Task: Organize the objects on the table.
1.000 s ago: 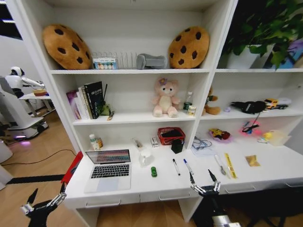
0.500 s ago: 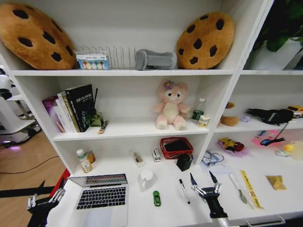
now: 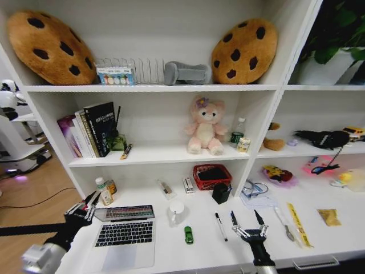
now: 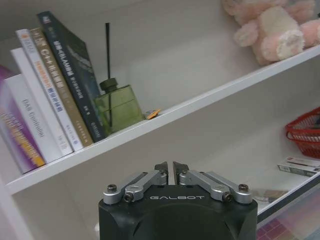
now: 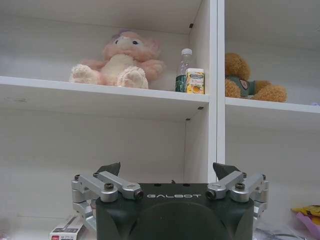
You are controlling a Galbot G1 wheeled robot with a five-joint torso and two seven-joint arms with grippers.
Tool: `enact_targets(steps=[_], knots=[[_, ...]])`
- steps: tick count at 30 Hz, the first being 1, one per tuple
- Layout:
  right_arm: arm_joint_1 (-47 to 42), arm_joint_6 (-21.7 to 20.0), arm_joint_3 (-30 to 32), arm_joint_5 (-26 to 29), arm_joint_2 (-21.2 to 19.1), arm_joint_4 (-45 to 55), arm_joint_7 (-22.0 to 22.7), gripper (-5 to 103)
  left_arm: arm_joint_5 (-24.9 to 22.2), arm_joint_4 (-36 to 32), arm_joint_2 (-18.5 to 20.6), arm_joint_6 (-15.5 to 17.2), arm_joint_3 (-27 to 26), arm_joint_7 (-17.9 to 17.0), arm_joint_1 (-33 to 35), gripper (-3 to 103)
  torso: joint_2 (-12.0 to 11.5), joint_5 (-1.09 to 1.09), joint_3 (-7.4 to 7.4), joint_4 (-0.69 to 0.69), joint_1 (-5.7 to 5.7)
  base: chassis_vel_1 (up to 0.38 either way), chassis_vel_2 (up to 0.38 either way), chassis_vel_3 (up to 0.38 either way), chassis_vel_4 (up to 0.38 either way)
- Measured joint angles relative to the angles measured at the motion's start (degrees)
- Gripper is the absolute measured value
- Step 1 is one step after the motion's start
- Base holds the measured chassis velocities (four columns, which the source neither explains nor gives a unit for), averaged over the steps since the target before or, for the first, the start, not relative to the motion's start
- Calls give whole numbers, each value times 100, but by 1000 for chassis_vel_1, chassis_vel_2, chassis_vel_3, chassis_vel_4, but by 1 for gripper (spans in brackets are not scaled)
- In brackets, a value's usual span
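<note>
We find the tidying barely begun: our left gripper (image 3: 90, 201), seemingly pinched closed and empty, hovers beside the open laptop (image 3: 124, 234); our right gripper (image 3: 247, 222), spread wide, sits between two loose pens (image 3: 219, 226) and spoon (image 3: 284, 224).

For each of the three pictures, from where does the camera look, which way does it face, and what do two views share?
Head view: from the robot's head, forward and down at the desk, laptop and shelves; both end effectors show, left, right.
Left wrist view: behind the shut left end effector, facing books and a green bottle.
Right wrist view: behind the open right end effector, facing the shelves.
All share the pink bear.
</note>
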Motion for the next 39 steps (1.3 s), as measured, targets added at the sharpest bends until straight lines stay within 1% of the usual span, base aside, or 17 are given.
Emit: enact_targets(steps=[2,3,6,7,10,11,12,13,15,19,24,26,28,29,30,33,39], knots=[[1,0,-3,1,1,-14,-1,100,-99,-3,220,63,-40,-29,-2,1,0,0,0,0,0,0,0,0,0],[1,0,-3,1,1,-14,-1,100,-99,-3,220,63,-40,-29,-2,1,0,0,0,0,0,0,0,0,0],[2,1,-6,3,18,-40,0,100,-432,21,825,209,-124,-95,78,0,0,1,0,-1,-1,0,0,0,0],[2,1,-6,3,18,-40,0,100,-432,21,825,209,-124,-95,78,0,0,1,0,-1,-1,0,0,0,0],[27,1,-12,10,58,-39,2,100,-464,320,1527,245,125,-100,273,0,1,0,-1,2,-2,0,0,0,0],[27,1,-12,10,58,-39,2,100,-464,320,1527,245,125,-100,273,0,1,0,-1,2,-2,0,0,0,0],[28,0,-12,12,92,-25,4,100,-511,513,1887,279,217,-111,307,0,0,-1,-1,1,-2,0,0,0,0],[28,0,-12,12,92,-25,4,100,-511,513,1887,279,217,-111,307,0,0,-1,-1,1,-2,0,0,0,0],[-4,5,-12,-4,148,-5,5,100,-694,711,2347,322,194,-127,369,0,0,-1,0,0,-2,0,0,0,0],[-47,16,10,-7,189,13,13,100,-814,682,2535,334,48,-144,598,0,0,1,0,-2,-1,0,0,0,0],[-28,29,47,1,200,-2,64,100,-398,583,2316,158,-10,-111,1133,0,2,2,-2,-1,-3,0,0,0,0],[-19,27,46,4,185,1,114,100,64,574,1951,-83,-37,27,1634,0,4,4,-3,-1,-5,0,0,0,0],[-25,24,46,5,182,1,127,100,232,580,1807,-157,-29,70,1826,0,3,-1,-2,2,-4,0,0,0,0],[-20,20,41,5,182,6,143,100,530,567,1537,-297,7,114,2083,0,2,-4,-2,1,-4,0,0,0,0],[-20,20,41,5,182,6,143,100,530,567,1537,-297,7,114,2083,0,2,-4,-2,1,-4,0,0,0,0],[-19,12,2,0,191,6,156,100,1172,578,957,-634,213,197,2559,0,2,0,-2,2,-4,0,0,0,0],[0,-4,-31,-24,190,40,179,100,1450,633,497,-799,490,201,2539,0,2,2,-2,1,-4,0,0,0,0]])
